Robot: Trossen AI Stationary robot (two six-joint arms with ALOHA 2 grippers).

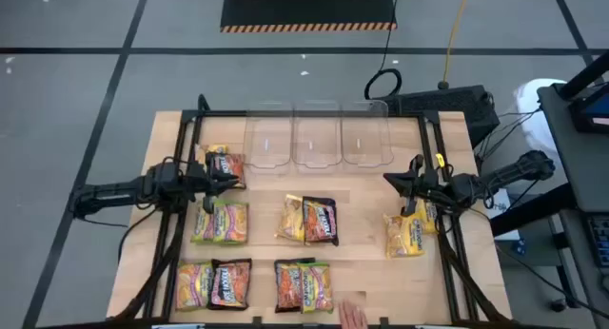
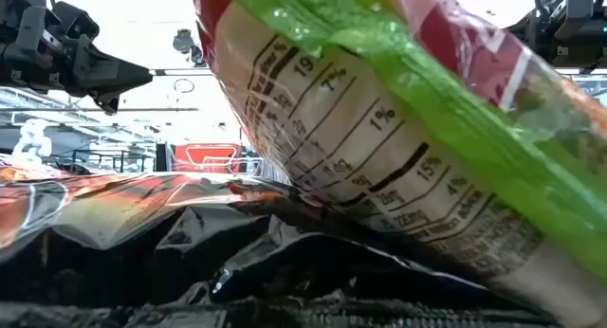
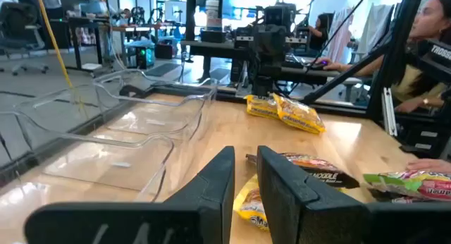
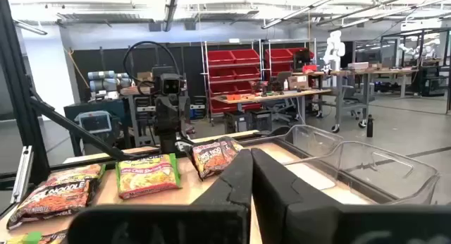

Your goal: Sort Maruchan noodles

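**On wooden surface: noodle packets, loose**

Across the surface [image 1: 366,220] lie Maruchan noodles [image 1: 306,220] in scattered pairs; three clear bins [image 1: 317,139] at the far edge. Left pincer [image 1: 231,181], fingers slightly apart, holds nothing. Right pincer [image 1: 390,180], fingers together, empty. Room: grey floor, red shelving [image 4: 236,78], workbenches.

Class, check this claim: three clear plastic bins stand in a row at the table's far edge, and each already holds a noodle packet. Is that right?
Not quite. The three clear bins do stand in a row at the far edge, but the high view shows them all empty; every noodle packet lies on the table.
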